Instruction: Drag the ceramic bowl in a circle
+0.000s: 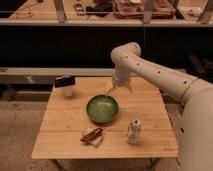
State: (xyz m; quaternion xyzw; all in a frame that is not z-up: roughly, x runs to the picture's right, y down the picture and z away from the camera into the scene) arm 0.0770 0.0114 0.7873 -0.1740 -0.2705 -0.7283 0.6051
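Note:
The ceramic bowl (102,108) is round, shallow and glossy green with a darker rim. It sits near the middle of the wooden table (60,135). My gripper (112,90) hangs from the white arm that reaches in from the right. It is high above the bowl's far right rim, well clear of it.
A small white cup with a black top (66,86) stands at the table's far left. A red and white snack packet (92,135) lies in front of the bowl. A pale can (133,131) stands at the front right. A dark shelf unit runs behind the table.

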